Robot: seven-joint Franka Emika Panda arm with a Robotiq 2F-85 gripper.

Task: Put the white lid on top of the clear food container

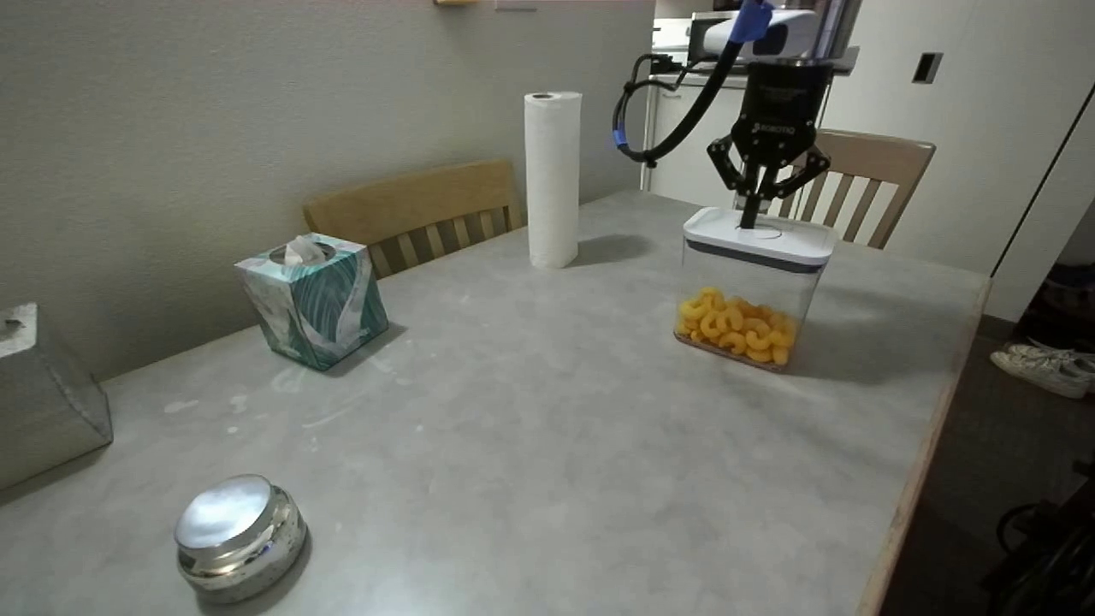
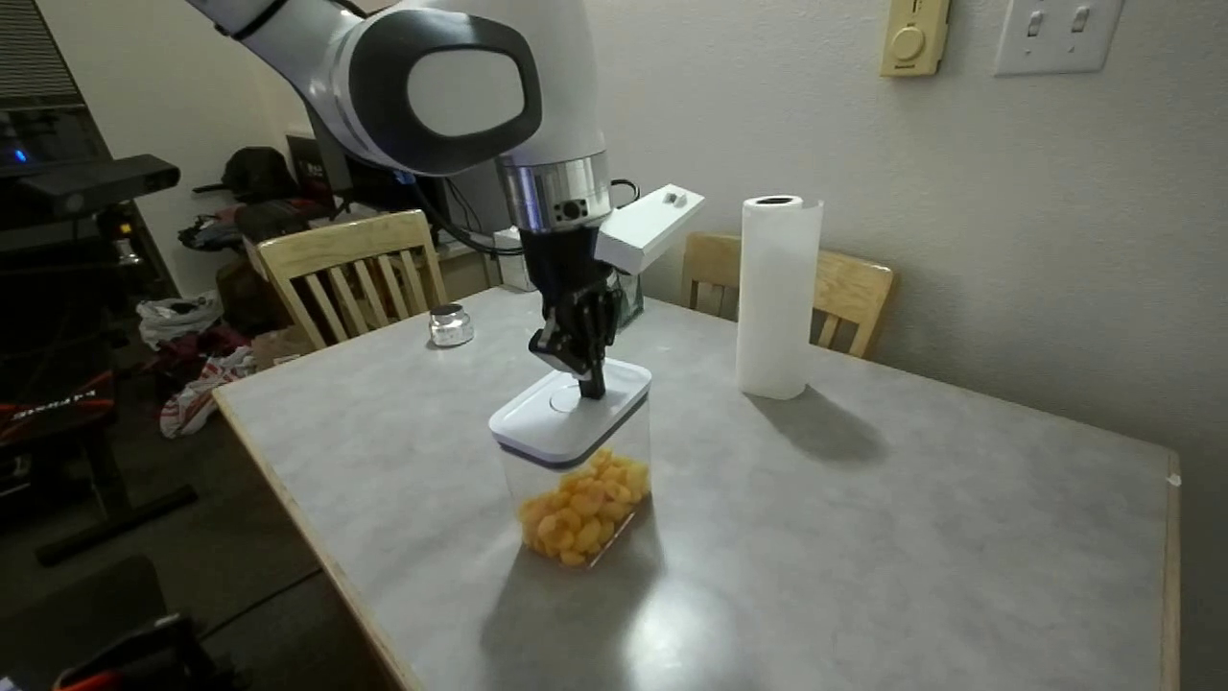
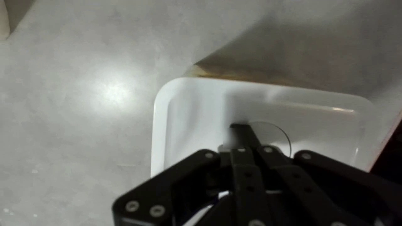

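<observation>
- Black two-finger claw point(image 1: 749, 221) is closed, fingers together and pointing down. Tips are at the top face of the flat, rounded-corner white plastic lid point(image 1: 787, 238). Touching, by the look of both exterior views — how hard, can't tell. Tip area is blurred in the wrist view.
- Lid is on top of the clear squarish plastic tub point(image 1: 753, 281), covering its mouth. Looks level, squared up with the walls. Dark band shows just under the white rim — can't tell if it's fully seated.
- Thin circle outline on the lid marks the round white button point(image 3: 270, 133). Fingertips are at its edge and hide part of it.
- Tub is upright on the grey bench point(image 1: 513, 411). Yellow-orange curved food pieces point(image 1: 736, 327) fill the lower part, seen through the walls in both exterior views.
- White robot arm point(image 2: 554, 106) carries the claw from above.
- Tall white paper-towel roll point(image 1: 553, 180) upright on the bench, apart from the tub.
- Teal-and-white cardboard tissue box point(image 1: 321, 299), tissue poking out the top, near the bench's wall-side edge.
- Round shiny metal jar-shaped item point(image 1: 239, 539) on the bench, well apart from the tub.
- Grey boxy cover point(image 1: 51, 402) with a hole on top, cut off at the edge of an exterior view.
- Slatted wooden chair point(image 1: 415, 205) between bench and wall.
</observation>
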